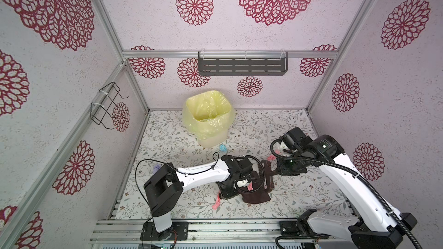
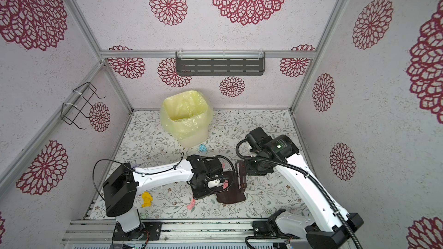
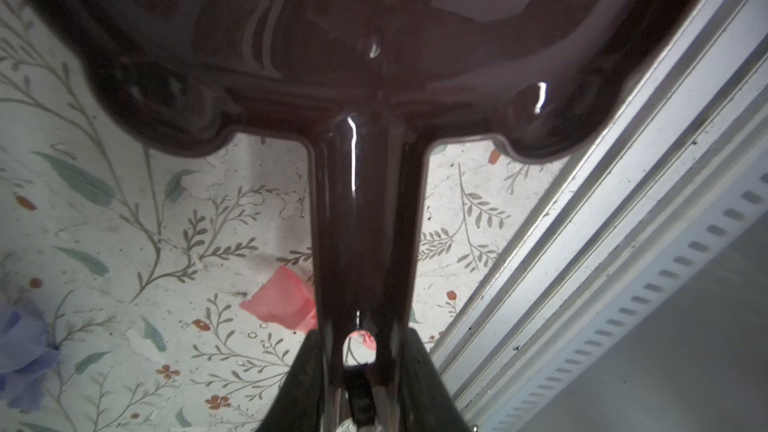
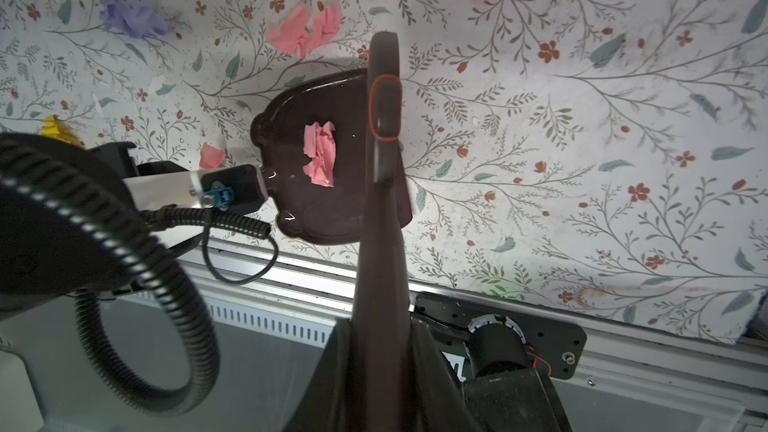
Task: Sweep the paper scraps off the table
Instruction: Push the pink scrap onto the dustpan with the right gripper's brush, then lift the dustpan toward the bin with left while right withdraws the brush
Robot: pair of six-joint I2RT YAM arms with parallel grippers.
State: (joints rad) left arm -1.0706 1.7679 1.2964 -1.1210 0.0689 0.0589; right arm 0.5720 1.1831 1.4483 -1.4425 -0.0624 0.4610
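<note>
- The left jaws are almost closed and clamp the handle of the dark brown dustpan (image 3: pixel 365 222). In both top views the dustpan lies flat on the surface (image 1: pixel 299 188), in the middle and near the front edge.
- The right jaws are closed on the handle of a dark brown brush (image 4: pixel 380 243). The brush head stands at the open edge of the dustpan.
- One crumpled pink scrap (image 4: pixel 319 153) lies inside the dustpan, about in the middle of its floor.
- A cream bin (image 1: pixel 207 118) with a yellow plastic liner stands upright at the back of the surface. Inside it I see only the folds of the liner, and I cannot tell if any scrap lies there.
- The other paper scraps lie on the surface, outside both containers:
- a light blue one (image 1: pixel 223 148) just beside the foot of the bin;
- a pink one (image 1: pixel 216 204) to the left of the dustpan, near the front edge;
- a yellow one (image 2: pixel 146 199) near the base of the left arm;
- a lilac one (image 1: pixel 157 169) behind the left arm;
- a pink one (image 1: pixel 272 158) beside the right wrist.
</note>
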